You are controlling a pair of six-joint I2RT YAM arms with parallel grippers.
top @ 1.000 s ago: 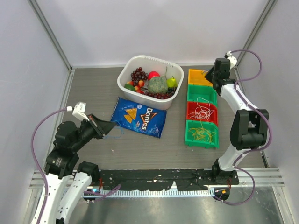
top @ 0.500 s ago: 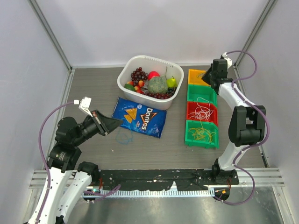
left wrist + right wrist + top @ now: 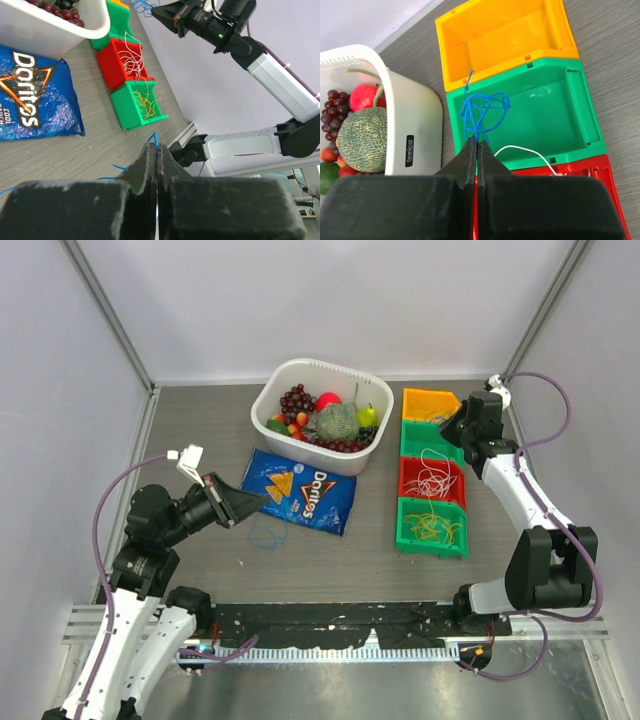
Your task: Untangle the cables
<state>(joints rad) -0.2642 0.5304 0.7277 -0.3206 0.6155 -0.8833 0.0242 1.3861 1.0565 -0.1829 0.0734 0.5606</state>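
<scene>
My left gripper (image 3: 156, 145) is shut on a thin blue cable (image 3: 155, 136) whose end sticks out past the tips. The rest of it trails down to a loose loop on the table (image 3: 264, 533) beside the chip bag. My right gripper (image 3: 477, 142) is shut on a small tangled bunch of blue cable (image 3: 470, 115), which hangs over the upper green bin (image 3: 545, 115). In the top view the right gripper (image 3: 447, 432) hovers above that bin. White cable (image 3: 432, 481) lies in the red bin, and yellow cable (image 3: 432, 528) lies in the lower green bin.
Four bins stand in a row at the right: yellow (image 3: 432, 405), green, red (image 3: 407, 472) and green (image 3: 405, 530). A white basket (image 3: 275, 390) of fruit sits at the back centre. A blue Doritos bag (image 3: 298, 490) lies in front of the basket, close to the left gripper.
My left gripper has risen and moved right toward the chip bag, drawing the blue cable up from the table. My right arm swung from over the yellow bin's right part to above the upper green bin.
</scene>
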